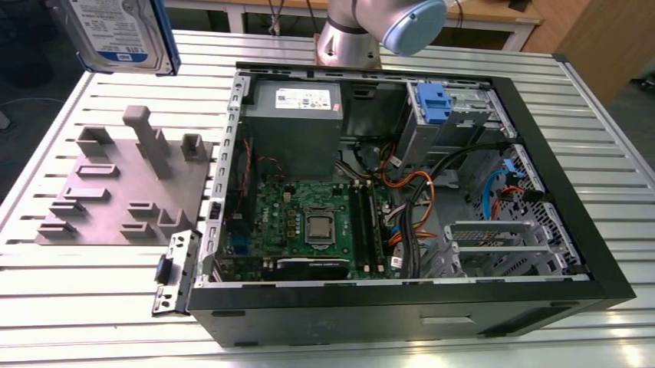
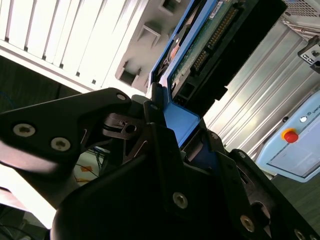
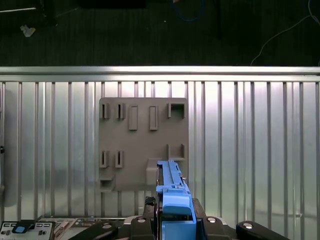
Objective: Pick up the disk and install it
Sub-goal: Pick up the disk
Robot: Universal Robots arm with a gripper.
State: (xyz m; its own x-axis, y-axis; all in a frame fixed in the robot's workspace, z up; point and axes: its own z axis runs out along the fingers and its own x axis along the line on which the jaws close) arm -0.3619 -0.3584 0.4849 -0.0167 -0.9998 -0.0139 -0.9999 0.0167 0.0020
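The disk (image 1: 115,32), a silver drive with a white-and-blue label in a blue bracket, hangs high above the table's far corner at the exterior view's left. In both wrist views my gripper (image 2: 182,122) (image 3: 172,212) is shut on the bracket's blue end. The disk (image 2: 207,42) (image 3: 171,182) sticks out edge-on beyond the fingers, lifted well above the grey fixture plate (image 3: 142,145).
An open black computer case (image 1: 603,253) lies on the slatted metal table (image 1: 103,307), with a grey power-supply box (image 1: 297,100), a blue latch (image 1: 435,103) at the drive bays and a metal cage (image 1: 501,245). The grey fixture plate (image 1: 123,184) lies beside it. The arm's base (image 1: 353,34) stands behind.
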